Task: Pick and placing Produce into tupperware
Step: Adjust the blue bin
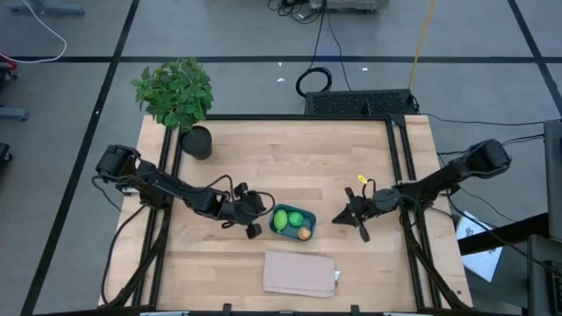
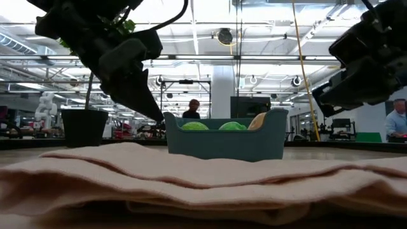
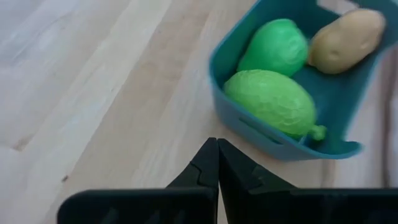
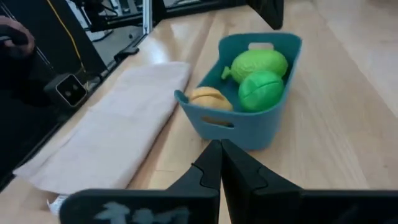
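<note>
All three fruits [image 1: 291, 221] sit inside the blue tub [image 1: 283, 233]. Left hand [image 1: 254, 230], fingers together, hovers at its nine o'clock; right hand [image 1: 344, 220], fingers together, at three o'clock.

The tupperware [image 1: 292, 221] sits between the left gripper [image 1: 254, 230] and the right gripper [image 1: 351, 219], just beside the left one and farther from the right. All three pieces of produce [image 1: 283, 219] lie inside it. A folded cloth [image 1: 299, 273] lies near the container, toward the table's front edge, and a potted plant [image 1: 178, 96] stands well behind the left gripper at the far corner.
</note>
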`<action>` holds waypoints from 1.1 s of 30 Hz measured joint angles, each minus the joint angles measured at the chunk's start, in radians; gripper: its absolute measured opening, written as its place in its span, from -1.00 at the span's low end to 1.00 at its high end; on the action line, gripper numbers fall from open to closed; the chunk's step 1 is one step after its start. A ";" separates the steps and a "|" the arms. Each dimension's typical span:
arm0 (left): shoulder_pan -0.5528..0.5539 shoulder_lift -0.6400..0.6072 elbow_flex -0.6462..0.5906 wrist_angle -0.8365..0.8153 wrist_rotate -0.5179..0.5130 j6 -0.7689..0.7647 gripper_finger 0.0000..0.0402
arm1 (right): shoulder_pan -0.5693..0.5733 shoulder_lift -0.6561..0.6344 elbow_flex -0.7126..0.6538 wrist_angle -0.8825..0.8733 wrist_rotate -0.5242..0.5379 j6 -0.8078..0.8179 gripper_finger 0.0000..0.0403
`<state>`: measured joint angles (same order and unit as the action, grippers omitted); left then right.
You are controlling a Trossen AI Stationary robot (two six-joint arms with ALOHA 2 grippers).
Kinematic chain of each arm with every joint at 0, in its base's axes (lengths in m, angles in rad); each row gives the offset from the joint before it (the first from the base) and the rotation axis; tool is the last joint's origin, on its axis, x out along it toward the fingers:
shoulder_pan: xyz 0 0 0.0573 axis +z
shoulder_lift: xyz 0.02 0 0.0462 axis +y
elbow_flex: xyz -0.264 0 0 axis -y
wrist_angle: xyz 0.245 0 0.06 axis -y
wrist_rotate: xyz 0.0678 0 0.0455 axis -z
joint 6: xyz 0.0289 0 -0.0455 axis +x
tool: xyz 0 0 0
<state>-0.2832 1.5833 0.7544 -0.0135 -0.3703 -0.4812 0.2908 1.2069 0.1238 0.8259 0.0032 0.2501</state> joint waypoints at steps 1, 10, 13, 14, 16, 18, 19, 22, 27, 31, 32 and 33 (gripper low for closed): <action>-0.004 0.000 0.000 0.008 0.001 0.000 -0.99 | -0.001 0.021 0.009 -0.001 0.000 0.000 -1.00; -0.017 0.000 0.000 0.019 0.002 -0.018 -0.99 | -0.001 0.121 0.044 0.037 -0.005 0.000 -1.00; -0.017 0.001 0.000 0.023 0.001 -0.024 -1.00 | 0.004 0.146 0.058 0.041 -0.005 0.000 -1.00; -0.017 0.007 0.000 0.032 -0.003 -0.026 -0.99 | 0.004 0.157 0.065 0.038 -0.006 0.000 -1.00; -0.017 0.025 0.000 0.053 -0.006 -0.026 -0.99 | 0.004 0.175 0.078 0.039 -0.006 0.000 -1.00; -0.017 0.045 0.000 0.074 -0.006 -0.025 -0.99 | 0.004 0.188 0.085 0.039 -0.020 -0.001 -1.00; -0.017 0.058 0.001 0.090 -0.006 -0.024 -1.00 | 0.004 0.195 0.088 0.039 -0.031 -0.001 -1.00; -0.013 0.086 -0.002 0.087 0.001 -0.025 -0.98 | 0.006 0.207 0.093 0.038 -0.034 -0.001 -1.00; -0.013 0.096 0.001 0.106 0.013 -0.027 -0.98 | 0.006 0.223 0.093 0.038 -0.034 -0.001 -1.00; -0.014 0.097 0.001 0.148 0.041 -0.019 -0.98 | 0.005 0.236 0.093 0.063 -0.034 -0.005 -1.00; -0.015 0.097 0.001 0.155 0.046 -0.018 -0.98 | 0.005 0.236 0.093 0.069 -0.034 -0.008 -1.00; -0.018 0.097 0.001 0.158 0.049 -0.015 -0.98 | 0.005 0.236 0.093 0.073 -0.034 -0.010 -1.00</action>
<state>-0.3010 1.6798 0.7551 0.1445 -0.3215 -0.4959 0.2961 1.4425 0.2173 0.8993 -0.0307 0.2404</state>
